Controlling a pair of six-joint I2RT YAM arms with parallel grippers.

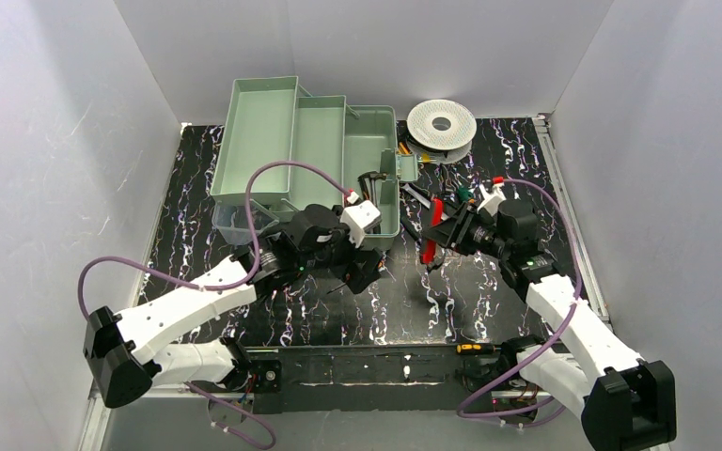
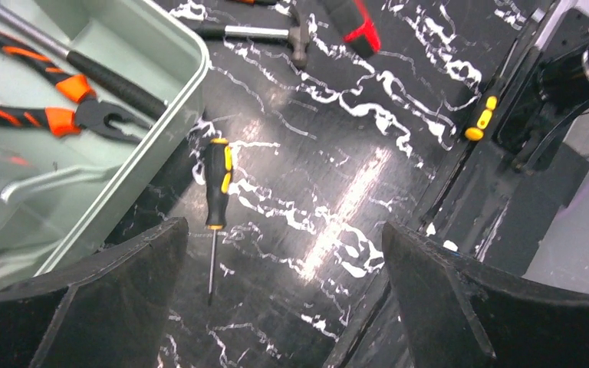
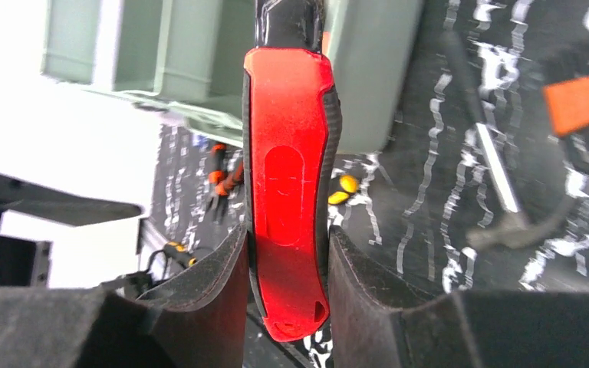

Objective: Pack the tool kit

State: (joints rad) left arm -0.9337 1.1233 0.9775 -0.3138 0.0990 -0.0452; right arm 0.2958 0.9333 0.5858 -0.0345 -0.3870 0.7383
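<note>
Right gripper [image 3: 285,257] is clamping the red plastic-handled knife [image 3: 287,153] between its 2 pads [image 3: 199,307]; left gripper [image 2: 284,238] is gaping wide.

White arms [image 1: 183,315] — black joints [image 1: 117,362], black fingers [image 2: 107,307], looping purple cables [image 1: 282,165]

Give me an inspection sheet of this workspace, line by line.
Surface: black marbled table, items scattered on it.
Job's things: toolbox open, pliers inside; hammer and screwdriver lying on the table; red knife held.
Clutter: white spool at the far edge, beside the toolbox.
Arm tools: left tool open, above the screwdriver; right tool shut on the red knife.
Cables: purple cable loops over the toolbox.
Surroundings: white walls on three sides.
</note>
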